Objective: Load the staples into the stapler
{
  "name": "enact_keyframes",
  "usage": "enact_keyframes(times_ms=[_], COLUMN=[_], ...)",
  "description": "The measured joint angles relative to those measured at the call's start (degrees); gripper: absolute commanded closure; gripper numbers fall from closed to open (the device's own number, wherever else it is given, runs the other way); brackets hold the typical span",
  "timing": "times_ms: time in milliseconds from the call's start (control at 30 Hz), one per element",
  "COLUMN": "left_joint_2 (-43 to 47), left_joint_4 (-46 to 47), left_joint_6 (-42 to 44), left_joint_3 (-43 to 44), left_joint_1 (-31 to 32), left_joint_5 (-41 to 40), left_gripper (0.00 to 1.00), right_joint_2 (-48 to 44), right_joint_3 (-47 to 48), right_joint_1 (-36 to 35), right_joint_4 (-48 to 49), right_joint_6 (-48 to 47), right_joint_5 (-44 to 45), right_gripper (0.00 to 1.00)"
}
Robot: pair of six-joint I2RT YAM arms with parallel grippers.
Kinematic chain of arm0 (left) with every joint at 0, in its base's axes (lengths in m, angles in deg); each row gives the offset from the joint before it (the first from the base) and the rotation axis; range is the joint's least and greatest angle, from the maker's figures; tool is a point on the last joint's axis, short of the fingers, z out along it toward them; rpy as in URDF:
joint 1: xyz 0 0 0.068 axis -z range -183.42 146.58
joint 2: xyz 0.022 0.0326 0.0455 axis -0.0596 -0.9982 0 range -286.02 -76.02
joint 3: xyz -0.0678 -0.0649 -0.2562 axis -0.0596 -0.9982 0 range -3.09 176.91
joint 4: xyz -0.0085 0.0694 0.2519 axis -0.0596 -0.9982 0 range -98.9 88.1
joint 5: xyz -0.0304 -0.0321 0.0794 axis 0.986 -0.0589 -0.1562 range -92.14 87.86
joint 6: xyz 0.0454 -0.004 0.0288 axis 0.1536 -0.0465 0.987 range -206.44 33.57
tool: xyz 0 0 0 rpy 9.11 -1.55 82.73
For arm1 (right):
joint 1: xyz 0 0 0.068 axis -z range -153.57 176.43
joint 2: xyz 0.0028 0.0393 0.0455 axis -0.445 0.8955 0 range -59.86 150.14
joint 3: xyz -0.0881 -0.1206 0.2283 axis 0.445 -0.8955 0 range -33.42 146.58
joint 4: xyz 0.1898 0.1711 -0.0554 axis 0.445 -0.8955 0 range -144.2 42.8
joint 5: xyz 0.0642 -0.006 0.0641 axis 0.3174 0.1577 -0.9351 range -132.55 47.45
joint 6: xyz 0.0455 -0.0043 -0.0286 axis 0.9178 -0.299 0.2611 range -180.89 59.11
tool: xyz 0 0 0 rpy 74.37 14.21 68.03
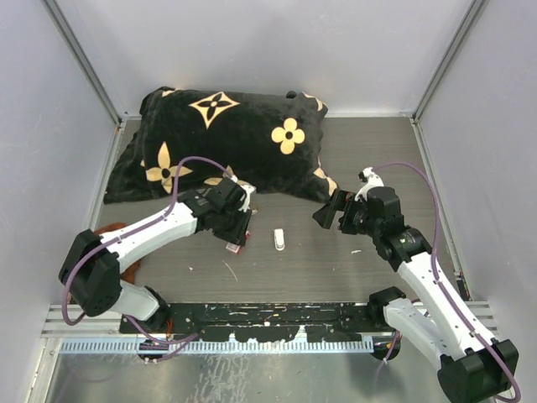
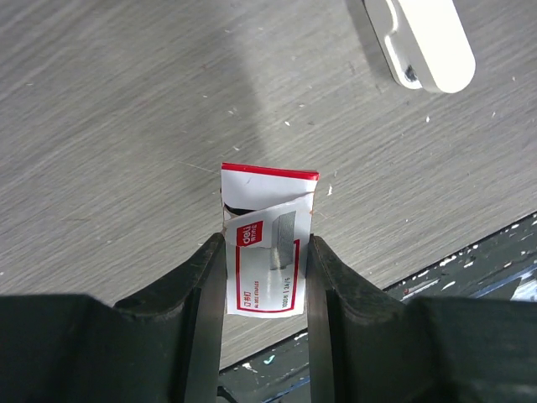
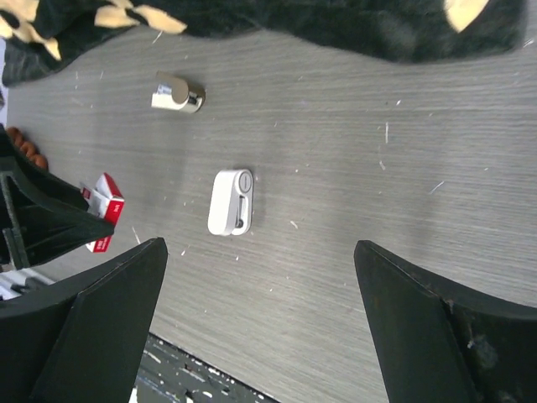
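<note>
My left pincer (image 2: 267, 245) pinches the staple box (image 2: 268, 191), its end flap open, low over the table (image 2: 101, 126). The stapler (image 2: 424, 46) lies near, to its right. My right pincer (image 3: 260, 248) is spread wide.

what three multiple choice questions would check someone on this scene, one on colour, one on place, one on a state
1. What colours is the staple box?
A blue and yellow
B red and white
C all black

2. Where does the stapler lie?
A on the table, between the left gripper and the right gripper
B on top of the staple box
C held in the air

3. What is the left gripper doing?
A standing open and empty
B gripping the stapler
C shut on the staple box

Answers:
1 B, red edge, white label.
2 A, the top view shows it on bare table between them.
3 C, its jaws press both sides of the staple box.
</note>
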Motion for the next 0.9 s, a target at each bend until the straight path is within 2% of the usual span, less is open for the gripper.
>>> enact_keyframes(times_ms=[167, 333, 400, 533, 633, 767, 900], left_joint_2=[-2.51, -7.98, -9.86, -11.28, -11.23, -9.22, -6.16], left_joint_4=[2.36, 6.36, 7.91, 10.03, 11.61, 14.14, 15.98], left_joint_6=[0.26, 0.42, 0.42, 0.52, 0.52, 0.17, -0.98], left_joint_3=[-1.29, -2.47, -2.78, -3.91, -5.07, -7.37, -10.84], left_joint_1=[4.50, 8.66, 10.21, 12.07, 12.90, 13.40, 13.73], left_joint_5=[-0.66, -1.18, -1.36, -1.49, -1.79, -2.43, -3.10], left_gripper=[0.81, 0.73, 0.66, 0.45, 0.36, 0.35, 0.42], right_joint_2=[-0.39, 0.09, 1.27, 1.84, 1.73, 1.73, 2.43], right_joint_3=[-2.43, -5.05, -5.05, -5.55, -6.25, -6.40, -6.40], right_joint_1=[0.00, 0.00, 0.00, -0.13, -0.33, -0.81, -2.80], right_joint_4=[0.39, 0.83, 1.22, 2.12, 2.71, 2.97, 3.58], right_joint_6=[0.46, 2.89, 3.85, 5.11, 5.70, 6.32, 7.21], right_joint_5=[-4.31, -7.15, -8.41, -10.27, -11.45, -12.72, -13.25], right_gripper=[0.01, 0.02, 0.03, 0.04, 0.07, 0.18, 0.31])
